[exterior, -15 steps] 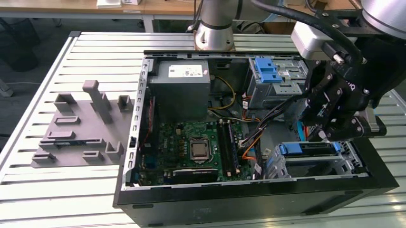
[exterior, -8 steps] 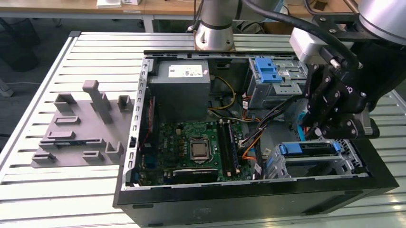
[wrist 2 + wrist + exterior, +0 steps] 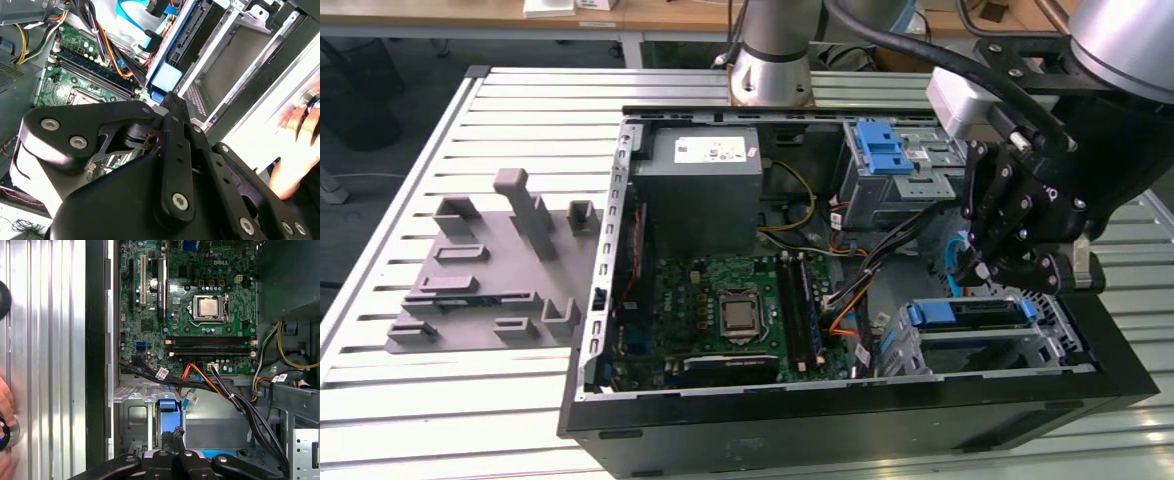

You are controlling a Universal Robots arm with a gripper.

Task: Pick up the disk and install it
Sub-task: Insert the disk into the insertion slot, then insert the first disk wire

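Note:
The disk (image 3: 967, 313) sits edge-on in the lower drive bay of the open computer case (image 3: 607, 300), its blue carrier frame facing out. My black gripper (image 3: 981, 275) hangs just above that bay, at the exterior view's right. In the first wrist view my gripper (image 3: 175, 432) has its fingers pressed together, tips right at the disk's blue carrier end (image 3: 167, 409). The second wrist view shows my gripper (image 3: 172, 97) next to the same blue carrier (image 3: 165, 79). Nothing is between the fingers.
A grey power supply box (image 3: 704, 190) and a blue ridged clip (image 3: 881, 148) on the upper cage lie deeper in the case. Cable bundles (image 3: 225, 390) cross beside the bay, near the motherboard (image 3: 734, 320). A grey fixture (image 3: 494, 270) stands on the slatted table. A person's hand (image 3: 300, 120) rests outside the case.

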